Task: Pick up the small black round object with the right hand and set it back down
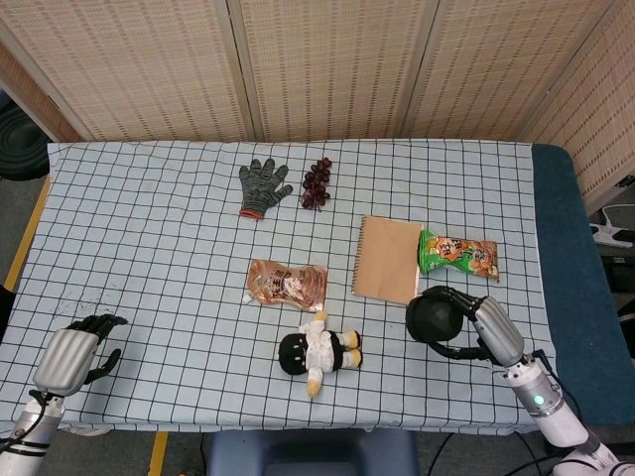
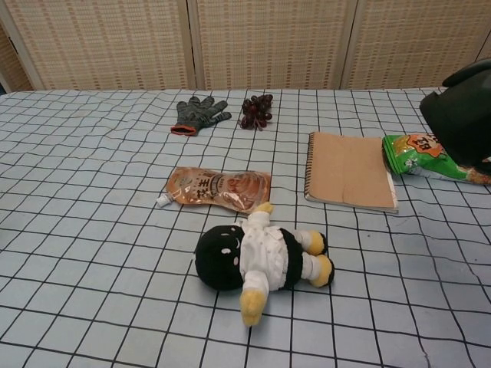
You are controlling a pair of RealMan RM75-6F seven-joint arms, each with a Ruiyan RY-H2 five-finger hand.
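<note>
Clearly, the right hand (image 1: 493, 332) held the small black round object (image 1: 433, 319) with its fingers wrapped around it, and in the chest view the object appeared raised off the checked tablecloth (image 1: 149, 238). Just beyond the hand lay the green snack bag (image 1: 458, 255), with the brown notebook (image 1: 388, 260) beside it, while the plush doll (image 1: 318, 352) lay further off toward the left hand. That left hand (image 1: 71, 354) sat at the table's near corner, fingers loosely curled, holding nothing.
</note>
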